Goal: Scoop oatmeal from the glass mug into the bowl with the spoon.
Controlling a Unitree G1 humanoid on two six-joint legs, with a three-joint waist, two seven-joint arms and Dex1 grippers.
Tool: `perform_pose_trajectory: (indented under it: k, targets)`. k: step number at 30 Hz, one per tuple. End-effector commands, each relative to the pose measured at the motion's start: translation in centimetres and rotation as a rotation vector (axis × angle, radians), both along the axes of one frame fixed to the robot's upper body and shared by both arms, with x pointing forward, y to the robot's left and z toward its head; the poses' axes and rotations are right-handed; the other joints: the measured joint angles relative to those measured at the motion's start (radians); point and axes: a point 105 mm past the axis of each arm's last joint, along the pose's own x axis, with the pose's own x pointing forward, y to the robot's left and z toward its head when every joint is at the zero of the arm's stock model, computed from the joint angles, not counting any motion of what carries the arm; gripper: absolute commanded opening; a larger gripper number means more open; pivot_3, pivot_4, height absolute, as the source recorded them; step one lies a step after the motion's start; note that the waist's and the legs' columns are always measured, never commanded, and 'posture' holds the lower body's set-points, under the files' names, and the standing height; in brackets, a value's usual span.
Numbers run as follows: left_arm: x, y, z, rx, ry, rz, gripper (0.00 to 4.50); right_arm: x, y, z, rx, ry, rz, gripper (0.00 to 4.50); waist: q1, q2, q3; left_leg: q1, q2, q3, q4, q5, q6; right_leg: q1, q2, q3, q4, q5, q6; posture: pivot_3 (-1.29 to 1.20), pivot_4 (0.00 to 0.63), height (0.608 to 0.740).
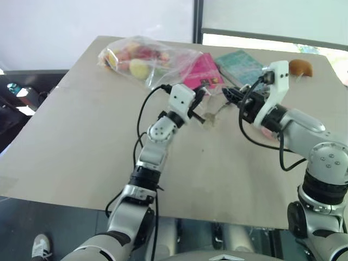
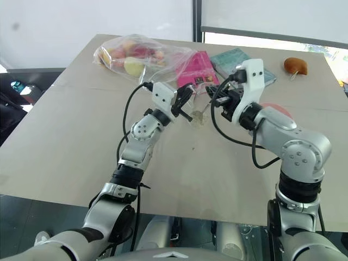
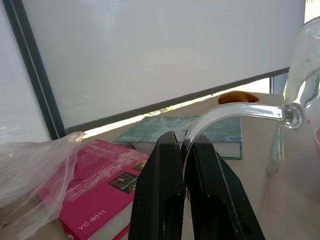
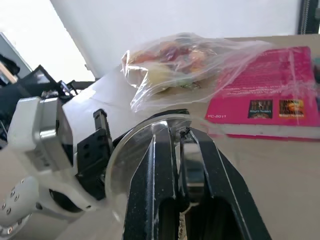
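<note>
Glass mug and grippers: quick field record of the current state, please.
left gripper: shut on the glass mug's handle
glass mug: clear, held up over the table
right gripper: shut on the spoon
spoon: silver handle pinched between the black fingers, close to the mug's rim
bowl: pink, on the table, mostly hidden behind the right arm
oatmeal: what looks like a little in the bottom of the mug
table clutter: plastic bag of fruit, pink book, teal book, far side

Glass mug (edge-cropped body)
</note>
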Motion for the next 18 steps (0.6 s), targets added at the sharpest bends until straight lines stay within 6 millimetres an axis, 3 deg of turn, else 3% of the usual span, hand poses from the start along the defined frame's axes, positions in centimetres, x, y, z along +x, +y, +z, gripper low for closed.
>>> perform_pose_trajectory:
  k: [1, 7, 12, 18]
  targets:
    - [-0.7, -1.0, 2.9, -0.033, -0.106, -0.034, 0.00, -0.2, 0.0, 1.6, 0.128, 0.021, 0.023, 0.05, 0.000, 0.000, 0.000, 0.000, 0.000, 0.000, 0.000, 0.000, 0.000, 0.000, 0.000, 0.000, 0.000, 0.000, 0.000, 0.00, 0.150, 0.740]
    - [-0.6, -1.2, 2.7, -0.023, -0.100, -0.039, 0.00, 0.7, -2.1, 2.0, 0.258, 0.106, -0.074, 0.05, 0.000, 0.000, 0.000, 0.000, 0.000, 0.001, 0.000, 0.000, 0.000, 0.000, 0.000, 0.000, 0.000, 0.000, 0.000, 0.00, 0.150, 0.740]
    - [-0.5, -1.5, 2.4, -0.016, -0.095, -0.045, 0.00, 1.1, -4.1, 1.6, 0.251, 0.135, -0.167, 0.05, 0.000, 0.000, 0.000, 0.000, 0.000, 0.001, 0.000, 0.000, 0.000, 0.000, 0.000, 0.000, 0.000, 0.000, 0.000, 0.00, 0.150, 0.740]
    - [-0.5, -1.7, 2.3, -0.014, -0.093, -0.053, 0.00, 0.7, -3.9, 2.1, 0.315, 0.146, -0.152, 0.05, -0.002, 0.000, 0.000, 0.000, 0.000, 0.000, -0.001, 0.000, 0.000, 0.000, 0.000, 0.000, 0.000, 0.000, 0.000, 0.00, 0.150, 0.740]
